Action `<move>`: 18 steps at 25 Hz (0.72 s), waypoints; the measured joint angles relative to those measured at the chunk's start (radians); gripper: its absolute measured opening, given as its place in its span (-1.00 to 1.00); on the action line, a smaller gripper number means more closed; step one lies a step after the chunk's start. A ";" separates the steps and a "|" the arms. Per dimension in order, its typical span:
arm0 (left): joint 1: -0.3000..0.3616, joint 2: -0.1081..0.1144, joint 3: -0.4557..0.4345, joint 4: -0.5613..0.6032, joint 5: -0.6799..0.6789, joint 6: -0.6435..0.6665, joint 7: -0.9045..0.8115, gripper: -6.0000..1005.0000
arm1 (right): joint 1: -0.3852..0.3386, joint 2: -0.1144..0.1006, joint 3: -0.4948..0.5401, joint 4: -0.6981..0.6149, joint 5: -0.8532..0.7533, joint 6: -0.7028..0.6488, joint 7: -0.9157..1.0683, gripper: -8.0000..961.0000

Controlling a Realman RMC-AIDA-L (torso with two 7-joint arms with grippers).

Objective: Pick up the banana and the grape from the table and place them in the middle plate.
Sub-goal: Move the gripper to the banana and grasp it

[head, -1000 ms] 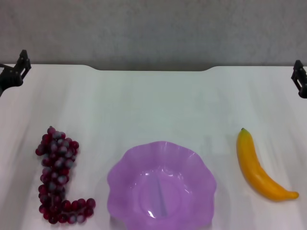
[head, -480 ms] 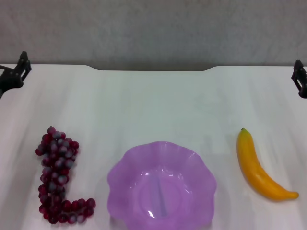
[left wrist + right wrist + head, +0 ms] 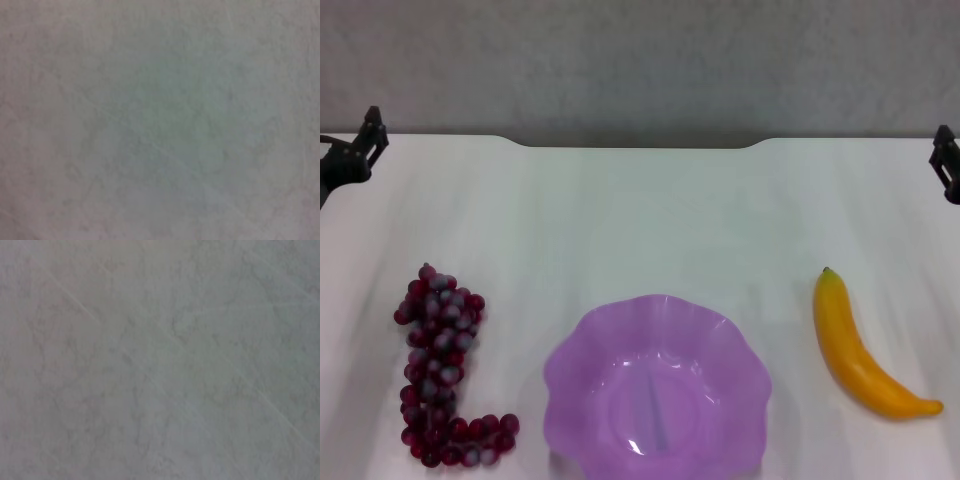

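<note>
The banana (image 3: 861, 350) lies on the white table (image 3: 650, 210) at the front right, stem tip pointing away from me. The grape bunch (image 3: 442, 370) lies at the front left in an L shape. The purple scalloped middle plate (image 3: 586, 352) sits between them at the front centre and holds nothing. My left gripper (image 3: 360, 140) is at the far left edge of the table. My right gripper (image 3: 944, 162) is at the far right edge. Both are far from the fruit. Both wrist views show only a blank grey surface.
A grey wall runs behind the table's notched far edge (image 3: 640, 146). White tabletop stretches between the plate and the far edge.
The left gripper has shifted very slightly. The fruit, the plate and the right gripper have not moved.
</note>
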 joint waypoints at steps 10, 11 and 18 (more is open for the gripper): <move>-0.005 -0.001 -0.008 -0.002 0.000 -0.014 0.000 0.47 | 0.011 -0.002 0.037 -0.018 0.000 0.099 0.000 0.30; -0.006 -0.001 -0.009 -0.002 0.000 -0.020 0.000 0.47 | 0.014 -0.002 0.051 -0.031 0.000 0.148 0.000 0.30; -0.009 -0.001 -0.009 -0.002 -0.001 -0.030 0.000 0.47 | 0.080 -0.004 0.156 -0.070 0.000 0.461 0.000 0.30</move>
